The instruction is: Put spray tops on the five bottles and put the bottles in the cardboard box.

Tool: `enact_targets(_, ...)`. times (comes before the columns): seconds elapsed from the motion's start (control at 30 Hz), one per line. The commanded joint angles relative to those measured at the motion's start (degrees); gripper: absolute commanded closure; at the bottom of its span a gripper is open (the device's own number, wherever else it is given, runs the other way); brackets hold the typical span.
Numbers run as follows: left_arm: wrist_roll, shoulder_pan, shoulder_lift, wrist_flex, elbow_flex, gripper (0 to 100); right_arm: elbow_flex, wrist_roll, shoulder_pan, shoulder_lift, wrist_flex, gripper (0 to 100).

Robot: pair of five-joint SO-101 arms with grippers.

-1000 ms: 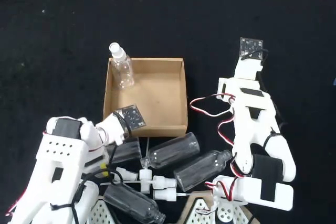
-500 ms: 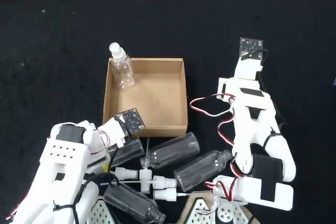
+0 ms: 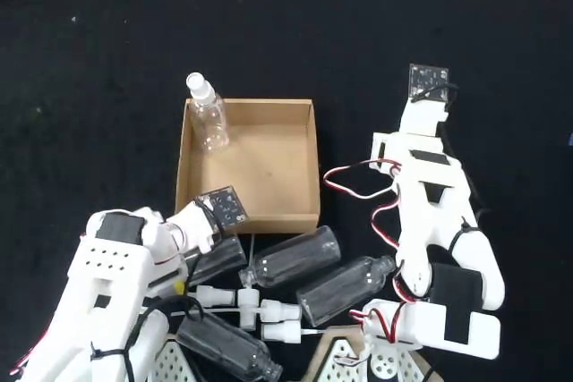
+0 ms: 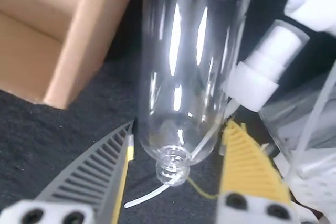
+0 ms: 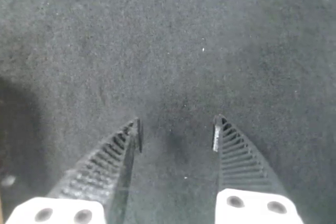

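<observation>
**High view.** The left arm (image 3: 112,261) is bent over an uncapped bottle (image 3: 218,259). That bottle lies on its side on the black counter (image 3: 107,60), just outside the front wall of the cardboard box (image 3: 277,221). Three further bare bottles (image 3: 291,258) lie close by among loose spray tops (image 3: 269,310). One capped bottle (image 3: 208,118) stands at the box's back-left corner. The right arm (image 3: 430,185) is well apart, beyond the box's right side, so the left arm is clearly the nearer to the work.

**Left wrist view.** The left pincer (image 4: 178,129) is spread, with one jaw on each side of the uncapped bottle's shoulder. Whether the jaws press the wall cannot be told. The bottle's long axis runs straight out from the pincer, with the threaded neck toward the wrist and the base away. Judgement: closing here would grip across the width, near the neck. The bottle is clear, glossy, smooth-walled plastic and cylindrical. A white, stepped spray top lies just beside it, and a thin pale tube curls past the neck. The box's matte brown corner sits alongside.

**Right wrist view.** The right pincer (image 5: 176,132) is open and holds nothing. Its ribbed jaws hang above the felt-like counter.
</observation>
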Motion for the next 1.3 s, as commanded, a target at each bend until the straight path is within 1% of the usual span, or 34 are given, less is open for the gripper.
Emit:
enact_targets(0.0, -0.3, 4.6, -0.7, 1.1, -2.0, 80, -3.3, -0.1, 0.8, -0.4, -0.5, 80.4)
enact_targets(0.1, -0.2, 6.9, -0.7, 1.1, -2.1, 80, -3.2, -0.1, 0.8, -0.4, -0.4, 80.4)
enact_targets(0.43, -0.1, 7.0, -0.6, -0.6, -1.8, 79, -3.2, -0.1, 0.8, -0.4, -0.4, 80.4)
enact_targets(0.6, -0.2, 6.9, -0.6, -0.4, -1.8, 67, -3.2, 0.0, 0.8, -0.4, -0.4, 80.4)
enact_targets(0.77, -0.4, 7.1, -0.7, -1.0, -2.2, 67, -3.2, 0.0, 0.8, -0.4, -0.4, 80.4)
enact_targets(0.87, -0.1, 7.0, -0.7, -2.9, -2.2, 67, -3.2, 0.0, 0.8, -0.4, -0.4, 80.4)
enact_targets(1.03, -0.1, 7.0, -0.1, -5.5, -1.4, 72, -3.2, 0.0, 0.8, -0.4, -0.4, 80.4)
enact_targets(1.2, -0.1, 6.9, -0.7, -5.1, -0.3, 77, -3.2, 0.0, 0.8, -0.4, -0.4, 80.4)
enact_targets(1.27, -0.2, 6.9, -0.7, -3.2, -0.9, 80, -3.2, 0.0, 0.8, -0.4, -0.4, 80.4)
